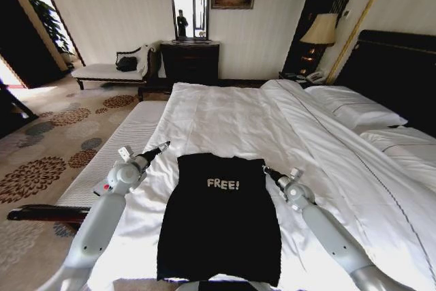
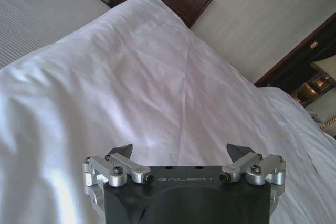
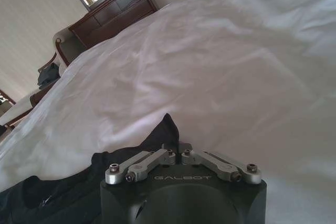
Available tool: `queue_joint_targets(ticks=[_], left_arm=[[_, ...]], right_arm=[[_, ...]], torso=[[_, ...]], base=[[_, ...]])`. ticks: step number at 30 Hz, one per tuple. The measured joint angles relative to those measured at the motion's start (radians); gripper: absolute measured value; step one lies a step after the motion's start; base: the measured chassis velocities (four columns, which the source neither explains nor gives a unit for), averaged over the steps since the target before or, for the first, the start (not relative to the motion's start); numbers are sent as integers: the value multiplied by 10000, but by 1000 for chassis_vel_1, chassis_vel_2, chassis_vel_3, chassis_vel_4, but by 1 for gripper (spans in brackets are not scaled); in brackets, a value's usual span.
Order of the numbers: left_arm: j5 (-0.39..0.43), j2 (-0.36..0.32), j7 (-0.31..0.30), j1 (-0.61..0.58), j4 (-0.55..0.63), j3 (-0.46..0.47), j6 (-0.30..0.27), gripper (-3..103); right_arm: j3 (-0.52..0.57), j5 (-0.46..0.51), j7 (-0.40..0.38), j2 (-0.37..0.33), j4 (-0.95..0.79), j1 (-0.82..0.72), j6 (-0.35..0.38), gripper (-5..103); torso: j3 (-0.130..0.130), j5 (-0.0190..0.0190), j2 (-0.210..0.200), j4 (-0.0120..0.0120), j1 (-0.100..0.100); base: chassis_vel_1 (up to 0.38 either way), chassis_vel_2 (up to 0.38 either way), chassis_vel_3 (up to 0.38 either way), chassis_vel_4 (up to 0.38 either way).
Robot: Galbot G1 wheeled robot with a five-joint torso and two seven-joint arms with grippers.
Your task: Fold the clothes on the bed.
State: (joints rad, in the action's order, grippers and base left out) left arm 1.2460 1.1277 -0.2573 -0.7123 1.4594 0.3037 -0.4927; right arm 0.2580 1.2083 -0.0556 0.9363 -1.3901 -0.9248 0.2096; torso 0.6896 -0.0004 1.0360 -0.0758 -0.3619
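The right gripper pinches the soft black "FREE!" T-shirt's shoulder corner, presumably for folding, while the left gripper hovers spread beside it.

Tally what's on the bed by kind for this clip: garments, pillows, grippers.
Black T-shirt on the bed: 1
White pillows: 2
Grippers: 2, the left gripper with jaws open, the right gripper with jaws shut on the T-shirt
Total: 5
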Motion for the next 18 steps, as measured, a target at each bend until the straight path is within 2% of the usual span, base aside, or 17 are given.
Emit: queue_joint_targets(ticks=[7,8,13,18], left_arm=[[-228,716,825,416,-1300,-472,71,100],[-398,900,1022,509,-1644,-556,121,103],[-658,1461,1171,720,-2400,-603,116,99],[-961,1645,1363,717,-2648,-677,106,98]], right_arm=[[366,-310,105,-38,-30,-288,-115,0],[419,-374,135,-39,-30,-329,-139,0],[458,-447,157,-38,-30,-375,-161,0],[408,-517,158,-9,-34,-379,-172,0]], torso=[[-2,1,1,5,3],[-2,1,1,4,3],[-2,1,2,2,3],[-3,1,2,1,2]], base=[[0,0,0,0],[0,0,0,0],[0,0,0,0],[0,0,0,0]])
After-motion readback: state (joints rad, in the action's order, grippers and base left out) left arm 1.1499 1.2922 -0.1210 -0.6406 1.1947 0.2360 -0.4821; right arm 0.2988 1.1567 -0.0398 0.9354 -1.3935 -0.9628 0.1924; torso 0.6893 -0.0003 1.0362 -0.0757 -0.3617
